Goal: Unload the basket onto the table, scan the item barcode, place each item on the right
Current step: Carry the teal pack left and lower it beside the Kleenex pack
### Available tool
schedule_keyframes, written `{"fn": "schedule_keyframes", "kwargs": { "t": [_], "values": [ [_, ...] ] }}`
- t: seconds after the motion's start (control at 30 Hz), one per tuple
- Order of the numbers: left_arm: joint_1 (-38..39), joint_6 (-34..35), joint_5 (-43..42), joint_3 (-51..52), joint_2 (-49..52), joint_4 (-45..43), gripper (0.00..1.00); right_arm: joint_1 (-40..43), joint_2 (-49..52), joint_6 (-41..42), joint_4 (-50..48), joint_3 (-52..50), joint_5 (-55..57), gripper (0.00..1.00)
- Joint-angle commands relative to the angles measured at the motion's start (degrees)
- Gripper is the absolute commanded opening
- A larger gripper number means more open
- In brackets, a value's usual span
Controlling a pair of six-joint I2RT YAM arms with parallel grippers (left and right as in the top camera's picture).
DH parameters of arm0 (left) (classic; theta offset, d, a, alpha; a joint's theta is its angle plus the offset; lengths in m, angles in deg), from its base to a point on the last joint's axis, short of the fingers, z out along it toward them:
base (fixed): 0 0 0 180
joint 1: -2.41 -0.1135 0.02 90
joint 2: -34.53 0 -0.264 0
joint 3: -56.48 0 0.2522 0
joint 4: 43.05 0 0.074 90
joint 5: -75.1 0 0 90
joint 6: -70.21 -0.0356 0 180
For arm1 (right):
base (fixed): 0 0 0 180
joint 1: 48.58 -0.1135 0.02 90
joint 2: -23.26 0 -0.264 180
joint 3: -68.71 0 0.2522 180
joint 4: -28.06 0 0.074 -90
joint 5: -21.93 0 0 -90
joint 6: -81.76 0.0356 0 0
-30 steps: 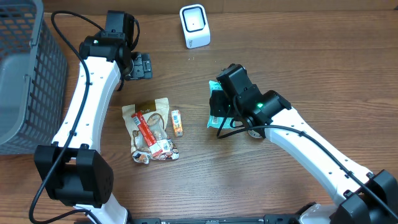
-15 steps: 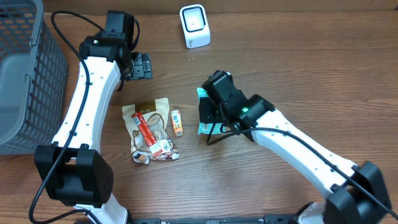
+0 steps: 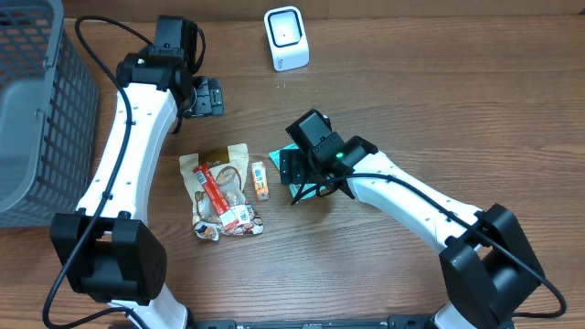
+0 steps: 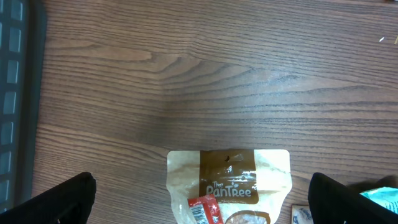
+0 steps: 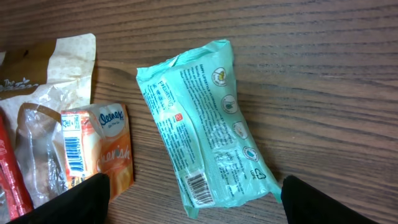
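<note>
Hovering spread wide over the pouch point(image 4: 229, 183), the left fingers point(image 4: 56, 202) hold nothing. Rightward, the teal packet point(image 5: 202, 124) lies flat on the desk point(image 5: 311, 50), barcode point(image 5: 198, 185) up, untouched between the wide-apart right fingers point(image 5: 68, 202), seemingly parked well apart from the scanner point(image 3: 286, 37).

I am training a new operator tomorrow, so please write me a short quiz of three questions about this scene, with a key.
1. True or false: the right gripper is shut on the teal packet.
2. Which lies nearest the teal packet? A: orange tissue pack; B: white scanner; C: grey basket.
3. Fill in: the barcode on the teal packet faces ___.
Key: 1 false, the fingers stand open on either side of it; 2 A; 3 up, toward the wrist camera.
</note>
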Motion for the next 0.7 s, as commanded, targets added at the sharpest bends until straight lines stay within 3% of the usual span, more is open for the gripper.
{"fn": "schedule_keyframes", "kwargs": {
  "t": [0.0, 0.03, 0.1, 0.13, 0.67],
  "values": [
    [0.11, 0.20, 0.76, -0.90, -0.87, -0.04, 1.00, -0.15, -0.11, -0.02, -0.42, 1.29, -0.13, 0.82],
    [0.11, 0.20, 0.76, -0.90, -0.87, -0.04, 1.00, -0.15, -0.11, -0.02, -0.35, 1.29, -0.17, 0.73],
    [0.11, 0.20, 0.76, -0.90, -0.87, -0.04, 1.00, -0.15, -0.11, 0.04, -0.24, 1.27, -0.68, 0.43],
    [0.11, 0.20, 0.76, -0.90, -0.87, -0.04, 0.99, -0.15, -0.11, 0.48, -0.26, 1.18, -1.14, 0.37],
    [0.11, 0.20, 0.76, -0.90, -0.87, -0.04, 1.00, -0.20, 8.35, 9.53, 0.09, 1.07, -7.43, 0.35]
  ]
}}
